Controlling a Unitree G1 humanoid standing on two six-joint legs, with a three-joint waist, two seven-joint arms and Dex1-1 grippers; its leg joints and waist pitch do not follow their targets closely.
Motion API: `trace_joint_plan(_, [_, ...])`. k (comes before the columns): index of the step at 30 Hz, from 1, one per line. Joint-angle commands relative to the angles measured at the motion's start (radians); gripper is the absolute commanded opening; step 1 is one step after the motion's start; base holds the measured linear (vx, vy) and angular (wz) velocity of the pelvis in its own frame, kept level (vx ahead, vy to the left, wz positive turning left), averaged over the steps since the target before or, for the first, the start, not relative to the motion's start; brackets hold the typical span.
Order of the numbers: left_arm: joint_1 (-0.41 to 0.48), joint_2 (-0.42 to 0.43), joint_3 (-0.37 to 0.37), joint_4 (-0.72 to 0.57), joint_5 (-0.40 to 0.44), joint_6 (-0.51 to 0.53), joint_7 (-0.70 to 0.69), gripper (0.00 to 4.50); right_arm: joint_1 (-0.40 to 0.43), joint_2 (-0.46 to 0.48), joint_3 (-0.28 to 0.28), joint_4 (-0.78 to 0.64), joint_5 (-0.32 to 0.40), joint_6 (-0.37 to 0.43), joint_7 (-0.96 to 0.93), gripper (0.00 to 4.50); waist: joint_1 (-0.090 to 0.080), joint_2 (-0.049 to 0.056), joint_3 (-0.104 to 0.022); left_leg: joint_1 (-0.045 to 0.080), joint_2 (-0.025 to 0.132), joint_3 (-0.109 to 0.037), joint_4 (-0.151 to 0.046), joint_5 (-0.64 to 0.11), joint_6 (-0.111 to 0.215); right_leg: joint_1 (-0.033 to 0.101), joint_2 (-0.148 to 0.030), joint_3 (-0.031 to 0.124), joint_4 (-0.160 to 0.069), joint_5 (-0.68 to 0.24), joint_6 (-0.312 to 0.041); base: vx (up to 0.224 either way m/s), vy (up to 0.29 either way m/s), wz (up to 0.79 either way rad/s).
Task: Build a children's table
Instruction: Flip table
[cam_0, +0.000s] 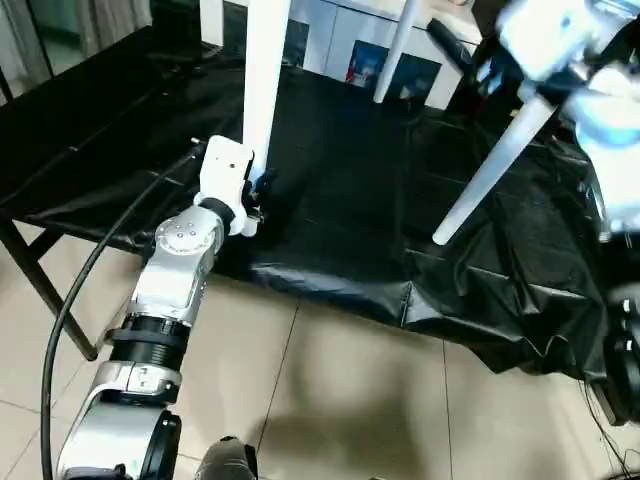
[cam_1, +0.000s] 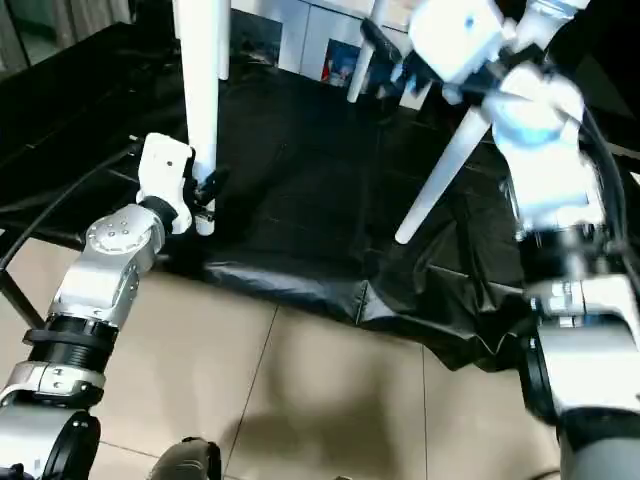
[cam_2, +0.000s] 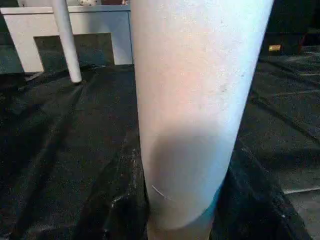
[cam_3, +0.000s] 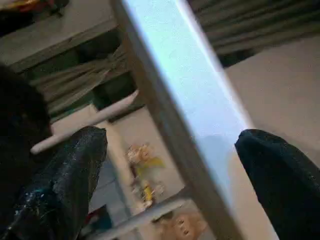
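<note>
**Children's table on its legs, one gripper at a near leg, the other spread about the tabletop's edge**

Item 1. Children's table (cam_0: 266, 60): white plastic, standing over the black-cloth work table (cam_0: 340, 200). Four tapered tube legs in view. Near left leg (cam_1: 203, 90) upright, foot on the cloth close to the front edge. Far leg (cam_0: 396, 50) slanting, foot on the cloth towards the back. Right leg (cam_0: 492, 170) tilted, its tip just above or on the crumpled cloth; contact cannot be judged. Tabletop runs out of frame above.

Item 2. Left gripper (cam_1: 205, 190): at the foot of the near left leg, black fingers on either side of the tube, closed around it as far as the head views show. In the left wrist view the leg stands immediately ahead, very close.

Item 3. Right gripper (cam_3: 170, 170): raised high beside the upper part of the right leg. Black fingertips (cam_3: 75, 165) spread wide, the white edge of the tabletop passing between them without visible contact on either pad.

Item 4. White cabinet (cam_0: 350, 40): behind the work table, coloured items behind its doors.

Item 5. Floor (cam_0: 330, 400): beige tiles below the cloth's hanging edge.
</note>
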Motion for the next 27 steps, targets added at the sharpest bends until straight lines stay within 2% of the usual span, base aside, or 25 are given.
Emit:
trace_joint_plan(1, [-0.046, 0.002, -0.029, -0.014, 0.019, -0.043, -0.023, 1.56, 0.025, -0.009, -0.033, -0.048, 0.025, -0.001, -0.011, 4.5, -0.017, 0.024, -0.099, 0.097, 0.057, -0.052, -0.104, -0.502, -0.182, -0.003, -0.038, 0.019, -0.074, -0.2, -0.119, 0.0, 0.0, 0.0])
trace_joint_plan(4, [-0.049, 0.015, -0.035, -0.003, 0.033, -0.054, -0.023, 1.56, 0.067, 0.008, -0.054, -0.098, 0.062, 0.019, -0.011, 4.5, -0.019, 0.023, -0.097, 0.096, 0.058, -0.051, -0.105, -0.498, -0.174, -0.003, -0.038, 0.018, -0.074, -0.194, -0.121, 0.0, 0.0, 0.0])
trace_joint_plan(5, [-0.042, 0.024, -0.036, -0.006, 0.037, -0.036, -0.024, 1.91, 0.133, 0.025, -0.056, -0.13, 0.093, 0.054, 0.002, 4.5, -0.022, 0.018, -0.093, 0.097, 0.058, -0.05, -0.106, -0.504, -0.165, -0.006, -0.037, 0.018, -0.076, -0.201, -0.124, 0.0, 0.0, 0.0])
trace_joint_plan(6, [-0.04, 0.026, -0.035, -0.007, 0.038, -0.03, -0.02, 2.12, 0.153, 0.029, -0.054, -0.139, 0.097, 0.064, 0.003, 4.5, -0.021, 0.021, -0.093, 0.099, 0.058, -0.05, -0.106, -0.508, -0.163, -0.008, -0.038, 0.019, -0.076, -0.203, -0.125, 0.0, 0.0, 0.0])
trace_joint_plan(7, [-0.036, 0.028, -0.034, -0.009, 0.034, -0.02, -0.026, 2.26, 0.176, 0.035, -0.052, -0.144, 0.095, 0.068, -0.002, 4.5, -0.026, 0.014, -0.092, 0.094, 0.058, -0.052, -0.108, -0.506, -0.162, -0.005, -0.038, 0.018, -0.077, -0.208, -0.124, 0.0, 0.0, 0.0])
trace_joint_plan(9, [-0.031, 0.031, -0.034, -0.009, 0.041, -0.023, -0.014, 2.31, 0.21, 0.063, -0.063, -0.149, 0.111, 0.097, -0.025, 4.5, -0.029, 0.014, -0.091, 0.095, 0.058, -0.052, -0.107, -0.512, -0.162, -0.009, -0.04, 0.018, -0.079, -0.228, -0.125, 0.0, 0.0, 0.0])
trace_joint_plan(11, [-0.026, 0.035, -0.036, -0.005, 0.051, -0.031, 0.0, 2.52, 0.253, 0.096, -0.082, -0.164, 0.131, 0.146, -0.058, 4.5, -0.037, 0.011, -0.089, 0.092, 0.058, -0.056, -0.109, -0.538, -0.166, -0.007, -0.043, 0.017, -0.083, -0.272, -0.124, 0.0, 0.0, 0.0])
trace_joint_plan(12, [-0.018, 0.04, -0.04, -0.009, 0.066, -0.035, 0.021, 2.66, 0.303, 0.139, -0.117, -0.17, 0.18, 0.209, -0.091, 4.5, -0.039, 0.009, -0.087, 0.09, 0.057, -0.057, -0.11, -0.543, -0.166, -0.007, -0.043, 0.017, -0.084, -0.283, -0.122, 0.0, 0.0, 0.0])
trace_joint_plan(13, [-0.018, 0.041, -0.04, -0.009, 0.066, -0.035, 0.022, 2.66, 0.305, 0.14, -0.118, -0.17, 0.182, 0.212, -0.091, 4.5, -0.038, 0.012, -0.086, 0.096, 0.058, -0.057, -0.11, -0.559, -0.167, -0.014, -0.044, 0.018, -0.087, -0.291, -0.121, 0.0, 0.0, 0.0])
trace_joint_plan(14, [-0.01, 0.044, -0.042, -0.017, 0.073, -0.032, 0.034, 2.76, 0.343, 0.165, -0.14, -0.175, 0.231, 0.254, -0.096, 4.5, -0.04, 0.01, -0.085, 0.096, 0.058, -0.057, -0.11, -0.57, -0.165, -0.014, -0.043, 0.018, -0.087, -0.294, -0.121, 0.0, 0.0, 0.0])
trace_joint_plan(16, [0.015, 0.051, -0.044, -0.043, 0.094, -0.034, 0.071, 2.76, 0.412, 0.198, -0.168, -0.192, 0.299, 0.282, -0.094, 4.5, -0.041, 0.014, -0.081, 0.096, 0.058, -0.06, -0.113, -0.599, -0.172, -0.017, -0.044, 0.018, -0.091, -0.315, -0.118, 0.0, 0.0, 0.0])
trace_joint_plan(20, [0.042, 0.044, -0.03, -0.059, 0.109, -0.057, 0.113, 2.76, 0.45, 0.212, -0.195, -0.192, 0.299, 0.299, -0.123, 4.5, -0.054, 0.013, -0.077, 0.09, 0.058, -0.065, -0.119, -0.613, -0.184, -0.013, -0.047, 0.016, -0.095, -0.345, -0.111, 0.0, 0.0, 0.0])
trace_joint_plan(22, [0.051, 0.041, -0.026, -0.063, 0.113, -0.065, 0.125, 2.76, 0.457, 0.221, -0.211, -0.201, 0.305, 0.319, -0.141, 4.5, -0.061, 0.012, -0.076, 0.085, 0.057, -0.069, -0.122, -0.611, -0.187, -0.007, -0.048, 0.014, -0.095, -0.36, -0.106, 0.0, 0.0, 0.0])
trace_joint_plan(23, [0.051, 0.04, -0.025, -0.063, 0.112, -0.064, 0.126, 2.76, 0.457, 0.221, -0.211, -0.201, 0.304, 0.32, -0.143, 4.5, -0.061, 0.015, -0.075, 0.09, 0.057, -0.068, -0.122, -0.615, -0.189, -0.01, -0.047, 0.013, -0.098, -0.365, -0.105, 0.0, 0.0, 0.0])
trace_joint_plan(24, [0.066, 0.033, -0.018, -0.071, 0.1, -0.07, 0.127, 2.76, 0.46, 0.224, -0.217, -0.21, 0.293, 0.343, -0.174, 4.5, -0.063, 0.016, -0.07, 0.09, 0.057, -0.069, -0.123, -0.62, -0.19, -0.012, -0.046, 0.013, -0.101, -0.369, -0.104, 0.0, 0.0, 0.0])
trace_joint_plan(25, [0.075, 0.027, -0.012, -0.078, 0.084, -0.075, 0.12, 2.76, 0.461, 0.225, -0.218, -0.21, 0.283, 0.352, -0.192, 4.5, -0.066, 0.017, -0.058, 0.092, 0.056, -0.069, -0.128, -0.651, -0.194, -0.018, -0.043, 0.013, -0.108, -0.392, -0.1, 0.0, 0.0, 0.0])
trace_joint_plan(27, [0.087, 0.02, -0.007, -0.093, 0.061, -0.08, 0.104, 2.76, 0.46, 0.226, -0.22, -0.204, 0.276, 0.367, -0.219, 4.5, -0.069, 0.014, -0.054, 0.1, 0.055, -0.073, -0.129, -0.699, -0.199, -0.018, -0.044, 0.011, -0.113, -0.447, -0.1, 0.0, 0.0, 0.0])
